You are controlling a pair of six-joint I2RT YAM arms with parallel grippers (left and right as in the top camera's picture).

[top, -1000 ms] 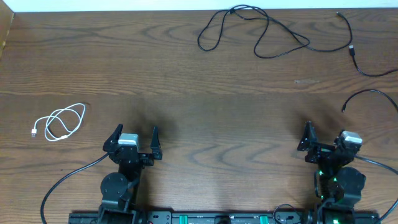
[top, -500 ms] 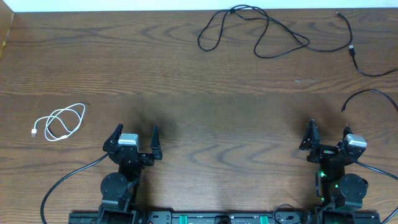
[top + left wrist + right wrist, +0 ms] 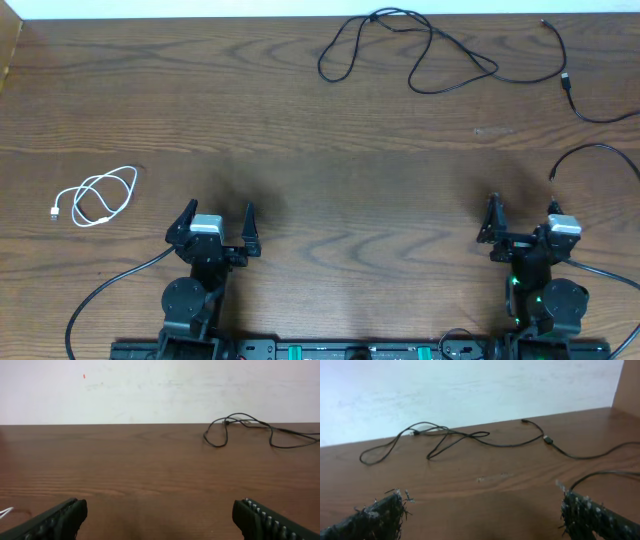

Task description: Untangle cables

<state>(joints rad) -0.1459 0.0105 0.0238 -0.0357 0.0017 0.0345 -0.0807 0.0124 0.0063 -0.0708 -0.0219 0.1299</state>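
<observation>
Long black cables lie at the table's far edge: a looped, crossed one, one with a plug at the far right, and an arc near my right arm. A short white cable lies coiled at the left. My left gripper stands open near the front edge, right of the white coil, with nothing between its fingers. My right gripper is open and empty too, and the arc's end lies just beyond its right finger.
The brown wooden table ends at a white wall along the back. A wooden panel rises at the far right corner. Thick black arm wires run along the front edge by both arm bases.
My right gripper swung slightly to the right and came back to about where it was. The left arm and all the cables have stayed put.
</observation>
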